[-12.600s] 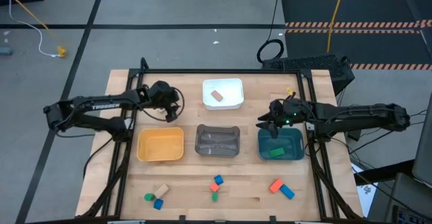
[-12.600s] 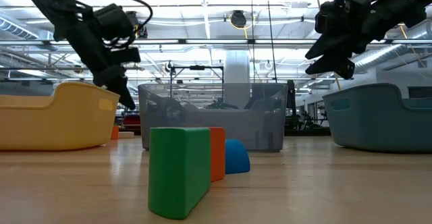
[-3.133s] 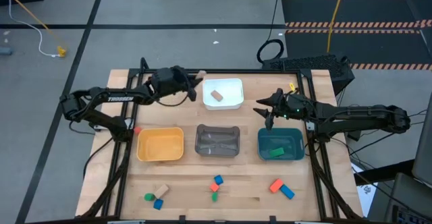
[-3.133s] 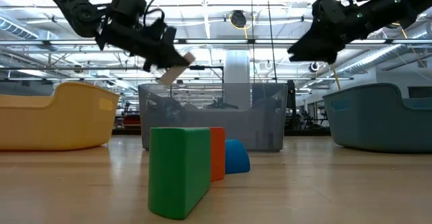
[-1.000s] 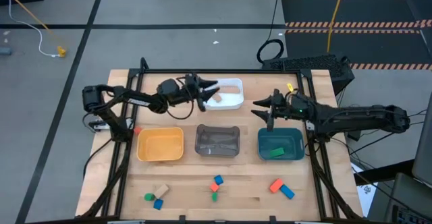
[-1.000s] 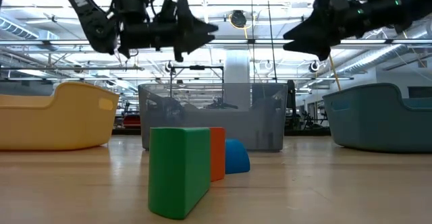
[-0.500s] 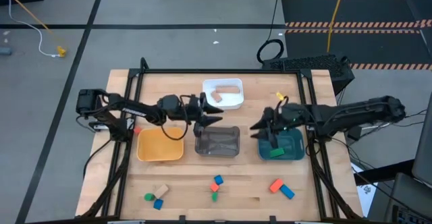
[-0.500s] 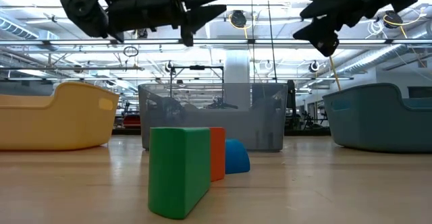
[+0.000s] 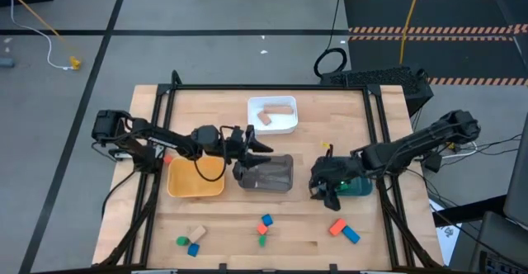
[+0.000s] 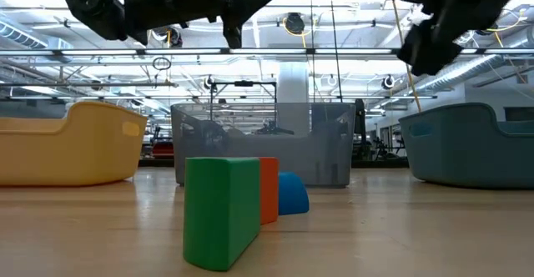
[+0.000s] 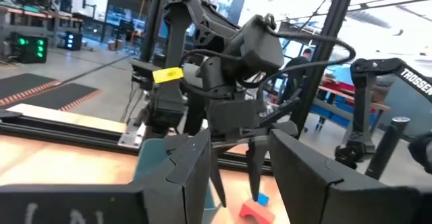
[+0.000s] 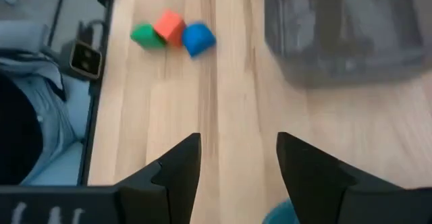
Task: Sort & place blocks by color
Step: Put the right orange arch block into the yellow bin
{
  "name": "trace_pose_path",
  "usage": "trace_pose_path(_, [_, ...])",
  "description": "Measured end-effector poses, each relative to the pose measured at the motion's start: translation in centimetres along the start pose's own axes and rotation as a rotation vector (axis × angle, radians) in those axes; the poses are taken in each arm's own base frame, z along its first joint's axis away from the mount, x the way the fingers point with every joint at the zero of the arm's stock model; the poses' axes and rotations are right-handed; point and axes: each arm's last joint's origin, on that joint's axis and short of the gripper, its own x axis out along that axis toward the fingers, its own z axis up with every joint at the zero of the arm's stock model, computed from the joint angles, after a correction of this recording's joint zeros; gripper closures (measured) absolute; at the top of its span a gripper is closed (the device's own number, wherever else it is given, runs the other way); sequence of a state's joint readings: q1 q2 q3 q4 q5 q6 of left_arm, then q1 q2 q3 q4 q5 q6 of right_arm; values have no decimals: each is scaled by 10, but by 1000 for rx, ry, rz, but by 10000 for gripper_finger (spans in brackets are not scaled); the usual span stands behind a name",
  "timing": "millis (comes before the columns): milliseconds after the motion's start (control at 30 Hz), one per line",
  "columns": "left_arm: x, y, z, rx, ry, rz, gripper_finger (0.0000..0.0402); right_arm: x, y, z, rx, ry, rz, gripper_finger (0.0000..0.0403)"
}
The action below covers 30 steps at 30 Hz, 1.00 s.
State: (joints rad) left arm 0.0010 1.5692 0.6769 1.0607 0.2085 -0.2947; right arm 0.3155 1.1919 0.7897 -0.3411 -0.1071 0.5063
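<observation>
Pale wood forms the tabletop (image 9: pixel 223 224), on which four trays are set: a white tray (image 9: pixel 272 115) at the far side, and a yellow tray (image 9: pixel 195 177), a grey tray (image 9: pixel 267 173) and a teal tray (image 9: pixel 360 185) in a row nearer the middle. Two tan blocks (image 9: pixel 271 112) are seen lying inside the white tray. Most of the remaining blocks are gathered along the near edge in three small groups: a tan block (image 9: pixel 196 233) beside a green cylinder (image 9: pixel 181 241) and a blue block (image 9: pixel 194 248) towards the left; a blue block (image 9: pixel 266 220), a red-orange block (image 9: pixel 261 229) and a green block (image 9: pixel 261 241) in the middle; and a red-orange block (image 9: pixel 337 227) touching a blue block (image 9: pixel 351 235) towards the right. The left hand (image 9: pixel 257 152) is held above the edge of the grey tray, its fingers partly open and nothing gripped between them. The right hand (image 9: pixel 323 187) is held low over the tabletop just beside the teal tray, partly covering it in the high view; its fingers are parted with nothing between them, as the right wrist view shows, where bare wood is seen in the gap. In the same view the middle group of three blocks (image 12: pixel 173 33) is seen lying well ahead of that hand.
</observation>
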Motion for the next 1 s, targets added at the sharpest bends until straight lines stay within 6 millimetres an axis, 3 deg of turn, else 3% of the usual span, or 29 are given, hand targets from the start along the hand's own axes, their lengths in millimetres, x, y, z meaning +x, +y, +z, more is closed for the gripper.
trace_pose_path(367, [3, -19, -6, -39, 17, -58, 249, 9, 37, -27, 155, 203, 163, 218])
trace_pose_path(567, [4, -29, -8, -30, 23, -84, 249, 12, 51, -41, 114, 263, 181, 218])
trace_pose_path(867, [6, -47, -14, -3, 38, -138, 249, 12, 55, -44, 67, 266, 191, 218])
trace_pose_path(1000, [6, -53, -16, 25, 35, -135, 249, 15, 50, -55, -32, 296, 186, 218])
